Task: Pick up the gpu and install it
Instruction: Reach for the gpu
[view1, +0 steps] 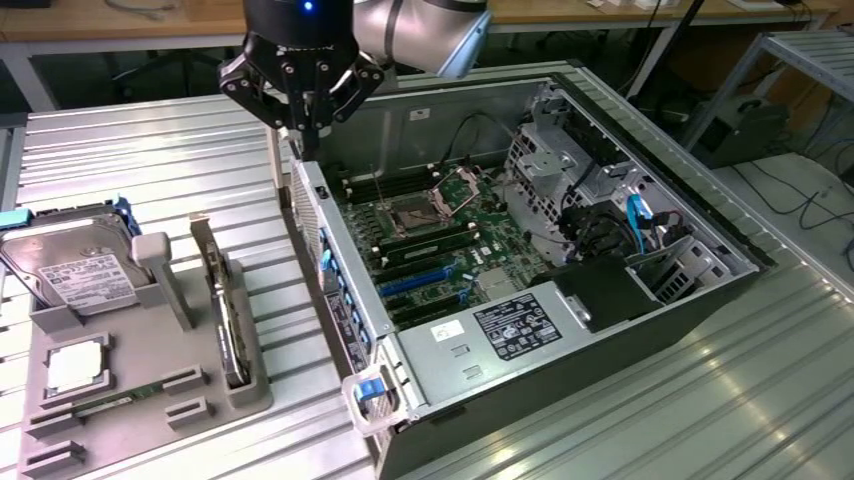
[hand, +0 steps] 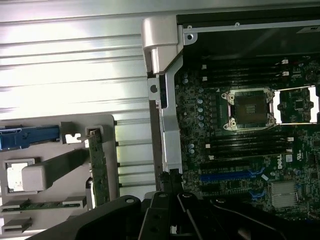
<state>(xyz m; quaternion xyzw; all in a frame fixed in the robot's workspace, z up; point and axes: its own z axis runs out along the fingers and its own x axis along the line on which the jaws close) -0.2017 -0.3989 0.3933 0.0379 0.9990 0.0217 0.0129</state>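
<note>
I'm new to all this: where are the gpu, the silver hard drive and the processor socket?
gpu (view1: 220, 300): exterior view, upper edge of the card, mid-length.
hard drive (view1: 78, 272): exterior view, on its white label.
processor socket (hand: 248, 107): wrist view, its dark centre.

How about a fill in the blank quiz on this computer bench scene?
1. The gpu stands on edge in the gray ___.
2. The gripper hangs over a wall of the computer case, holding ___.
3. The long expansion slots on the motherboard are coloured ___.
Missing words: tray; nothing; blue.
</note>
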